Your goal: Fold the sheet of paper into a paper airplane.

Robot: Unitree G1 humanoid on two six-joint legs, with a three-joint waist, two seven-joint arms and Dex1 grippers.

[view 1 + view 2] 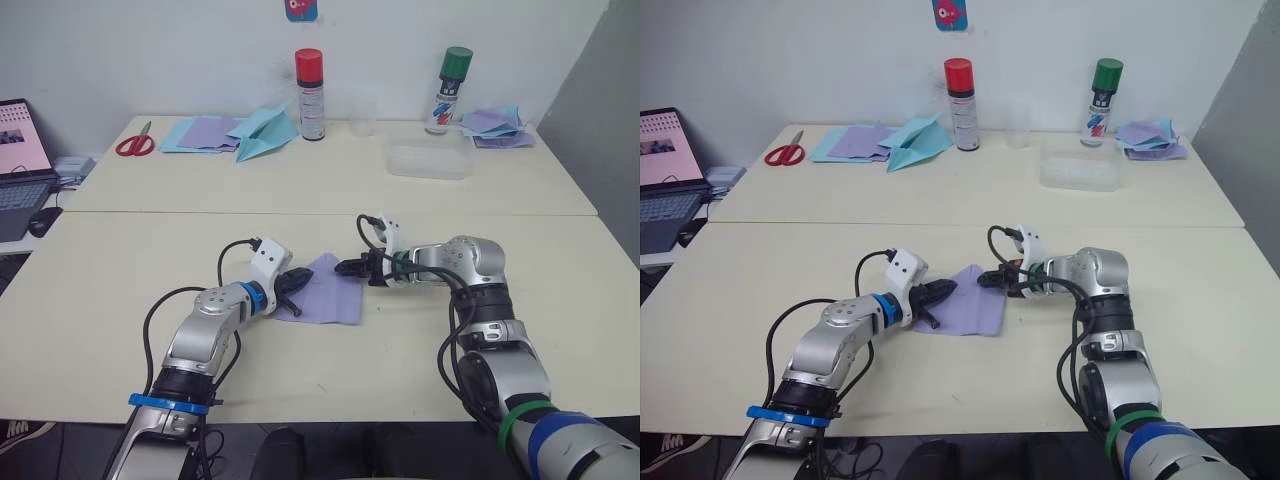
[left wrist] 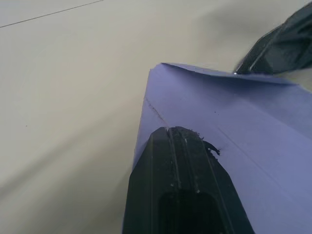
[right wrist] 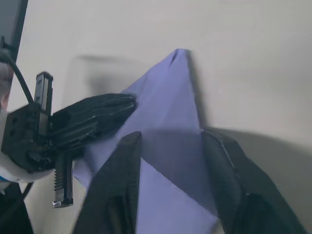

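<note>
The lavender sheet of paper [image 1: 332, 298] lies on the near table between my two grippers. It carries crease lines, and one flap is folded up to a point [image 3: 179, 54]. My left gripper [image 1: 298, 281] is shut, its tip resting on the sheet's left part [image 2: 253, 126]. At the sheet's far right edge, my right gripper [image 1: 348, 268] is open, its fingers [image 3: 126, 161] standing either side of the raised flap. The paper airplane is on the far table.
On the far table are a light-blue paper plane [image 1: 265, 135], a red-capped can [image 1: 310, 95], a green-capped can [image 1: 450, 90], a clear cup [image 1: 363, 112], a clear box [image 1: 430, 162], scissors [image 1: 133, 143] and piles of sheets [image 1: 205, 133]. A laptop [image 1: 20, 160] stands at the left.
</note>
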